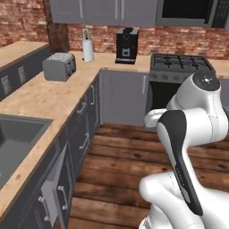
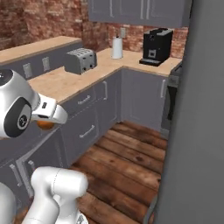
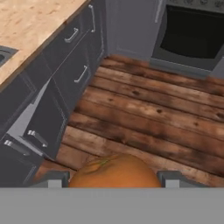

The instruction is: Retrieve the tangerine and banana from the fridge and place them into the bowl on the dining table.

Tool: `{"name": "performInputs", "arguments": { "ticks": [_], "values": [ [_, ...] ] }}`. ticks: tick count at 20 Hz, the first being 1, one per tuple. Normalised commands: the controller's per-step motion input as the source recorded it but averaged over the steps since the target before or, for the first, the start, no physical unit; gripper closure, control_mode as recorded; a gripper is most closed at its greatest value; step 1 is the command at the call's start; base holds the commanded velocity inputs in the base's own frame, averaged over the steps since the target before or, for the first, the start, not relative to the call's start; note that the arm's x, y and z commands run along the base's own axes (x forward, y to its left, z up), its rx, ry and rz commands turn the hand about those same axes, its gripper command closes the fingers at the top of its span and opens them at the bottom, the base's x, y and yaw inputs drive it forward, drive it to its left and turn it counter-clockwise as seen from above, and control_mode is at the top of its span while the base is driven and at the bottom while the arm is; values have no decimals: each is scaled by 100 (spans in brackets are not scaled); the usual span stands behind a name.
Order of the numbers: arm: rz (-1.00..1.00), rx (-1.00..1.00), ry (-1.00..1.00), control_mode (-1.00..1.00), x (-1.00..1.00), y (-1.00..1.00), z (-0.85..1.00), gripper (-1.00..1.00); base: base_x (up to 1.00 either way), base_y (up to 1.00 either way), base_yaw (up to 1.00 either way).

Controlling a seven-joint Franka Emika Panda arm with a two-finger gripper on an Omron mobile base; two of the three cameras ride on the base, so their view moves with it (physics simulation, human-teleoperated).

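The tangerine [image 3: 114,170], round and orange with a small stem dimple, sits between my two dark fingertips [image 3: 52,178], and my gripper [image 3: 113,180] is shut on it. In the right base view a sliver of the tangerine [image 2: 43,124] peeks out under the white hand at the left, level with the counter front. The hand points down at the wooden floor in front of the grey drawers. The banana, the bowl and the dining table are out of view. A tall dark grey slab [image 2: 197,131] stands close on the right; I cannot tell whether it is the fridge.
An L-shaped wooden counter [image 1: 49,94] carries a toaster [image 1: 59,66], a paper towel roll [image 1: 88,49] and a black coffee machine [image 1: 127,45]. A sink [image 1: 13,143] lies at the left and a stove with oven [image 1: 181,67] at the back. One low cabinet door [image 3: 41,127] hangs ajar.
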Motion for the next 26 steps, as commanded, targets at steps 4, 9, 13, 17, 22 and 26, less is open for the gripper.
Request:
{"name": "performInputs", "arguments": {
  "ticks": [4,9,13,17,22,26],
  "values": [
    [0,0,0,100,0,0,0,100,-99,11,6],
    [0,0,0,100,0,0,0,100,-99,13,5],
    [0,0,0,100,0,0,0,100,-91,22,4],
    [0,0,0,100,0,0,0,100,-85,35,4],
    [0,0,0,100,0,0,0,100,-76,49,3],
    [0,0,0,100,0,0,0,100,-60,68,0]
  ]
}}
